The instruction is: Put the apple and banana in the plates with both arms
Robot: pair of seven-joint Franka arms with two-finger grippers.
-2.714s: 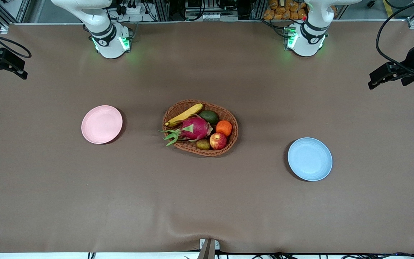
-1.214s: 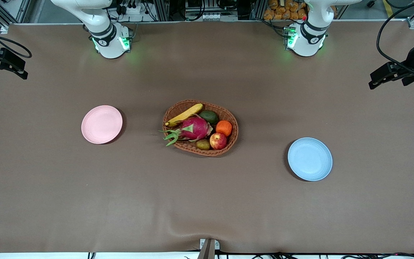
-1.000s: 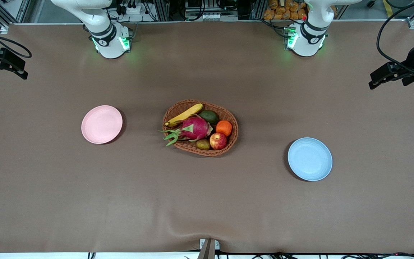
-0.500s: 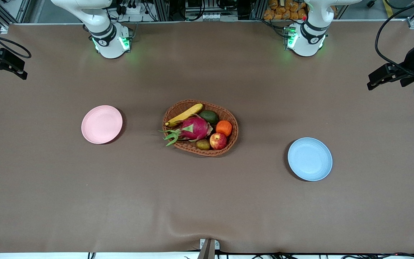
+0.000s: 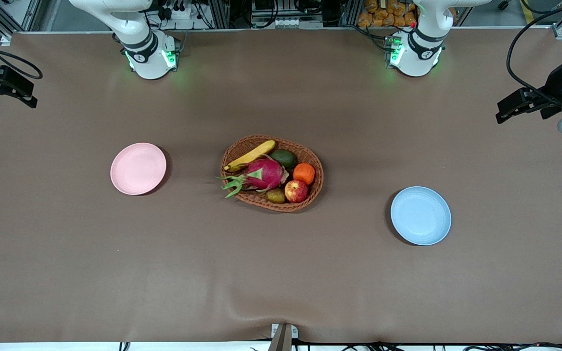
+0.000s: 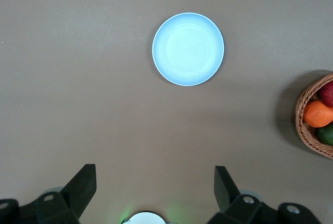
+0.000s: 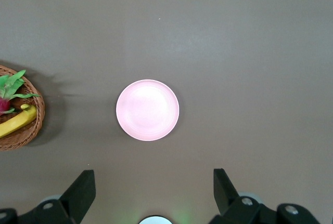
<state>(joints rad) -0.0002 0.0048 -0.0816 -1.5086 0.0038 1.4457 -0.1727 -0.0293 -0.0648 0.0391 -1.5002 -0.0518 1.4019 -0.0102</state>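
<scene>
The red apple [image 5: 296,190] and the yellow banana [image 5: 250,155] lie in the wicker basket [image 5: 314,161] at the table's middle. The banana's end also shows in the right wrist view [image 7: 18,121]. The pink plate [image 5: 138,168] lies toward the right arm's end and shows in the right wrist view [image 7: 148,109]. The blue plate [image 5: 421,215] lies toward the left arm's end and shows in the left wrist view [image 6: 188,49]. My left gripper [image 5: 508,111] [image 6: 154,174] is open and empty, high over the table's left-arm end. My right gripper [image 5: 22,95] [image 7: 153,180] is open and empty, high over the right-arm end.
The basket also holds a magenta dragon fruit [image 5: 264,174], an orange [image 5: 304,173], a dark green avocado [image 5: 284,158] and a small brown fruit [image 5: 275,195]. Both arm bases [image 5: 150,58] [image 5: 413,56] stand at the table's edge farthest from the front camera.
My left gripper has drifted slightly downward. The right arm, the fruit and the plates have not moved.
</scene>
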